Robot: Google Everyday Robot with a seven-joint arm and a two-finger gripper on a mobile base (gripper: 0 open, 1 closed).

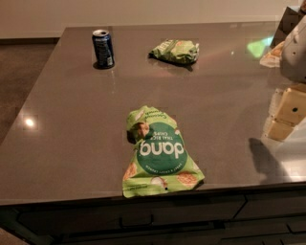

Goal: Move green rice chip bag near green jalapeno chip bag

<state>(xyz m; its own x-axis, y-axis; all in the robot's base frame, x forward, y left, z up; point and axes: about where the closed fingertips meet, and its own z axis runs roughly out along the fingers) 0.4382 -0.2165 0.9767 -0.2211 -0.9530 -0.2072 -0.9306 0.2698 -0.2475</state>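
Reaching is judged the step in hand: the rice chip bag (160,155) lies at the near edge of the counter (71,124), well apart from the jalapeno chip bag (175,50) at the far side. The gripper (287,111) is held at the right, away from both; it is wide open. A grasp on the crumpled top is called for next. The counter is dark and glossy; a can (103,48) stands on it, and a pale wall (143,12) is seen behind.

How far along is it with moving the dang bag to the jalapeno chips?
Nothing done yet: the green rice chip bag lies at the near edge of the counter, well apart from the green jalapeno chip bag at the back. Nothing in hand: the gripper hovers at the right, touching neither. Left: grasp, carry, set down beside it.
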